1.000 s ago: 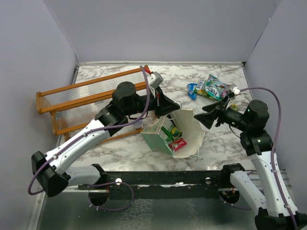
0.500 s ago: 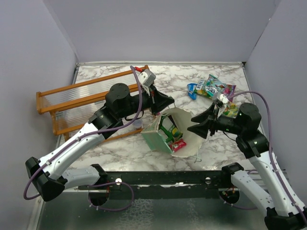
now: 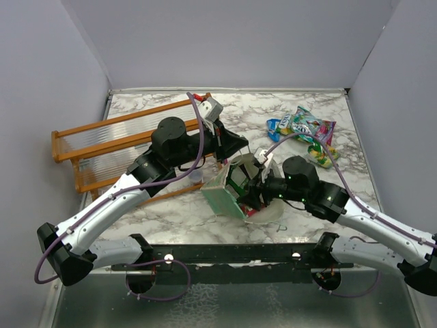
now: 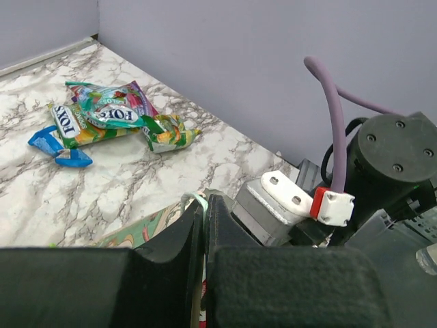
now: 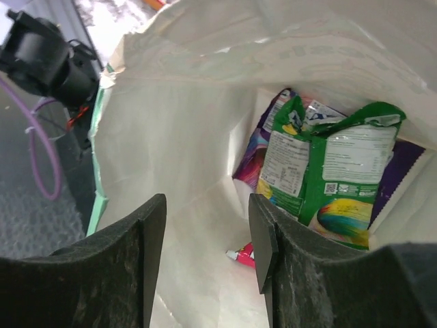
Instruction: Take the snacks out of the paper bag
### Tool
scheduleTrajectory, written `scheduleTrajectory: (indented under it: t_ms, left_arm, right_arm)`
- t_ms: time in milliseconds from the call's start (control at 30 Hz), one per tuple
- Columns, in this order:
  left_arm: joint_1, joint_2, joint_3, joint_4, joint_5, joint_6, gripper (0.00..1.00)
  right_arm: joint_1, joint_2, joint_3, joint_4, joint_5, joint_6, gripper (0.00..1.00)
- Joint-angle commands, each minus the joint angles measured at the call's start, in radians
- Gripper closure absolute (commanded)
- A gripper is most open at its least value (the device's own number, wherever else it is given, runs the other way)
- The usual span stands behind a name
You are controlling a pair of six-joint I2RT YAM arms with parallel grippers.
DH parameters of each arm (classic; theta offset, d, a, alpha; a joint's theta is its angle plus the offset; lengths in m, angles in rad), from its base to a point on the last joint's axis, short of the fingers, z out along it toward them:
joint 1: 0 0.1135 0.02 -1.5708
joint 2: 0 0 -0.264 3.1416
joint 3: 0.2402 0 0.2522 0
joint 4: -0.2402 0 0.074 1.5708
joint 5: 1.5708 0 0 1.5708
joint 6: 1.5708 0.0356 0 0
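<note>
Right gripper (image 5: 205,229): black fingers apart, nothing between them, reaching inside the bag's mouth.

Mint-green boxy paper bag (image 5: 177,137), cream-white inside: tipped over near the middle of the white marbled table (image 3: 171,212), close to its near edge, mouth toward the right arm. Judged light and floppy, likely to slide unless held.

Contents, at the bag's bottom:
- green-and-yellow crinkly foil packet (image 5: 328,178), foremost
- purple foil packet (image 5: 403,178), behind it
- small red packet (image 5: 239,256), lowest

All are judged light, slippery and easily crushed. The best hold looks to be the green packet's flat top seam.

Left gripper (image 4: 205,212): fingers together, apparently pinching the bag's thin handle loop.

Loose pile of shiny packets (image 3: 304,126): already out, near the table's far right corner.

Orange wooden rack (image 3: 102,147): along the left edge.
</note>
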Motion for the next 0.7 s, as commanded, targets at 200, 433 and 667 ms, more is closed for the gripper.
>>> scheduleTrajectory:
  t_ms: [200,433,667]
  left_arm:
    - [0.001,-0.05,-0.008,0.079,0.081,0.007,1.0]
    - [0.001,-0.025,-0.038,0.133,0.186,-0.024,1.0]
    - [-0.001,-0.01,-0.026,0.139,0.272,-0.031,1.0]
  right_arm:
    - [0.319,0.013,-0.164,0.262,0.47,0.07,0.51]
    - [0.441,0.108,-0.211,0.345,0.692,0.168,0.47]
    - [0.44,0.037,-0.28,0.309,0.964,0.251,0.38]
